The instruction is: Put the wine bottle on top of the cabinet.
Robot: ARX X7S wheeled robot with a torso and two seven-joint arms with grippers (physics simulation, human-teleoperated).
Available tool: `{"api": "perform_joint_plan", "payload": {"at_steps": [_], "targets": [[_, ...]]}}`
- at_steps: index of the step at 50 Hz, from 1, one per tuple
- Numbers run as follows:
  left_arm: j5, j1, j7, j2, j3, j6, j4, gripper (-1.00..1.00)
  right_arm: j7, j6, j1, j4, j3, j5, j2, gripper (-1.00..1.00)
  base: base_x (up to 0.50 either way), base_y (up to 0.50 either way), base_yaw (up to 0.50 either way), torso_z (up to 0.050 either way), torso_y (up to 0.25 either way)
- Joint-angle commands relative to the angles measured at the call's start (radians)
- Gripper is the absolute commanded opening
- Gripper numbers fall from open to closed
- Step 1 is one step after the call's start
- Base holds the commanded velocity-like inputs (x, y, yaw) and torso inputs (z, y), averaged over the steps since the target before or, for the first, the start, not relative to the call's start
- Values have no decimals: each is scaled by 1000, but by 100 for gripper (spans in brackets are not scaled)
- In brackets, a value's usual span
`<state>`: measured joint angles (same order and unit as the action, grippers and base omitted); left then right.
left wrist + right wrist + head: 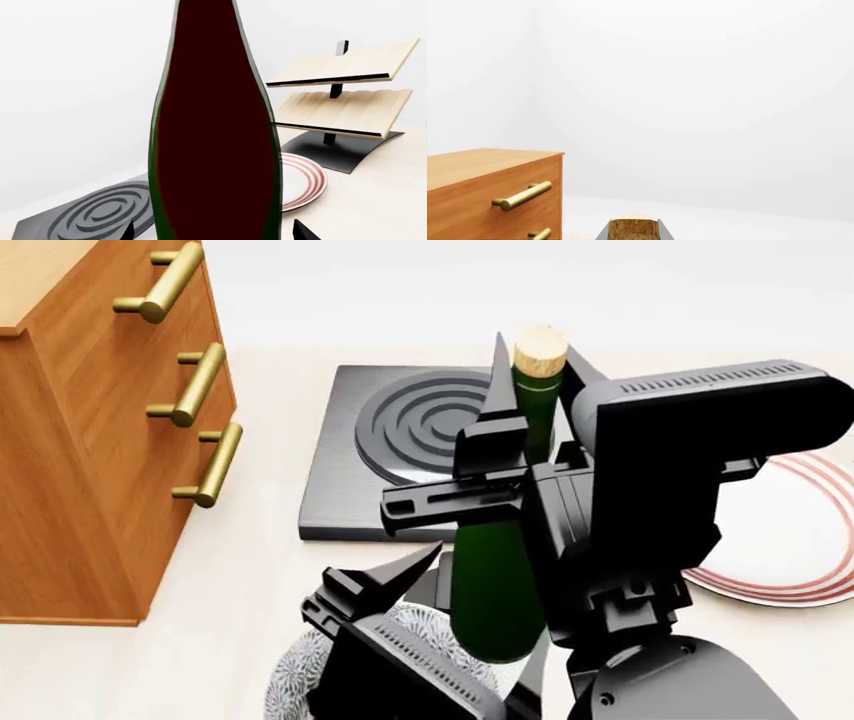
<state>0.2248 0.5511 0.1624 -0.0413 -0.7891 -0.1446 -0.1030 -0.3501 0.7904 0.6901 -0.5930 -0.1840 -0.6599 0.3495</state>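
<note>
The wine bottle (497, 580) stands upright near the table's front, dark green with a tan cork (541, 348). My right gripper (541, 390) reaches in from the right and is shut on the bottle's top; in the right wrist view the cork (634, 230) sits tight between the two grey fingers. My left gripper (441, 610) is low beside the bottle's body. In the left wrist view the bottle (213, 150) fills the middle, and the gripper (215, 231) is open with both fingertips clear of the glass. The cabinet (80, 440) stands to the left, also in the right wrist view (487, 200).
A black hob plate with raised rings (400, 430) lies behind the bottle. A red-striped plate (787, 540) is to the right. A two-tier pale wooden rack (347, 95) stands beyond the plate. A patterned round dish (300, 680) lies at the front under my arms.
</note>
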Motion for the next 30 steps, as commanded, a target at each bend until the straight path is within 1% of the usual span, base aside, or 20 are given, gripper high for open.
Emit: {"api": "perform_joint_plan", "payload": {"at_steps": [1,12,13,27,28,30], "targets": [[81,35,-26,17,-7,57,-28,100,25,-9,-2,-12,21,29,-13,-100,0,0,0,0,0],[91,44,4,5,-40,63,-32,100,22,-16,-12,-14,18,29,-7,-100,0,0,0,1,1],[92,44,5,3,-41,65,-34,-100,21,-17,-13,-14,19,29,-7,-100,0,0,0,0,0],[114,51,22,-9,-54,78,-38,-100,13,-25,-23,-4,23,28,-2,-100,0,0,0,0,1],[113,50,25,-10,-56,78,-38,-100,11,-24,-23,-5,24,26,-2,100,0,0,0,0,0],[116,52,27,-12,-57,78,-38,-100,9,-20,-22,-6,25,22,-2,100,0,0,0,0,0]]}}
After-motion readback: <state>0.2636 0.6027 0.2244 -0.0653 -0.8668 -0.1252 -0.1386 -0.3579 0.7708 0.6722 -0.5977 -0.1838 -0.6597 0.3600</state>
